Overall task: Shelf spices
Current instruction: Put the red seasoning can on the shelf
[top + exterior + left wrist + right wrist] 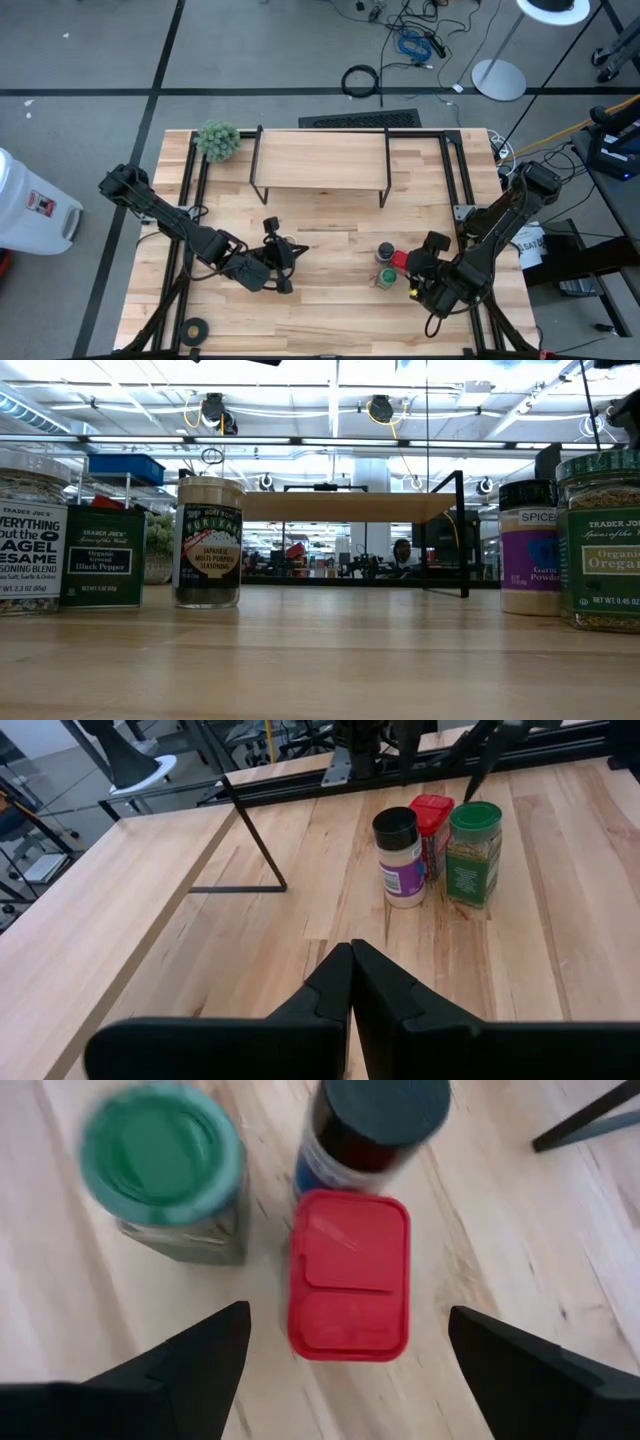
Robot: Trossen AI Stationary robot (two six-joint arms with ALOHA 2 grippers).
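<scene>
Three spice containers stand in a tight cluster on the right half of the light wooden tabletop, nearer than the shelf: a green-lidded glass jar, a dark-lidded white jar and a red flat-lidded tin touching or just beside one another. From above we can barely separate them, since the right arm covers part of the group. In the low view, more containers stand at the left — a jar cut off by the edge, a dark green square tin and a tall pale-lidded jar — but we cannot place them in the overhead picture.

The low rack with a pale board and thin black legs stands at the far middle of the table; nothing rests on it.

The right gripper hangs directly above the red tin, its fingers spread wide to either side and holding nothing. The left gripper is at the near middle, pointing toward the cluster — its fingers pressed together, empty. A fuzzy green ball sits at the far left corner.
</scene>
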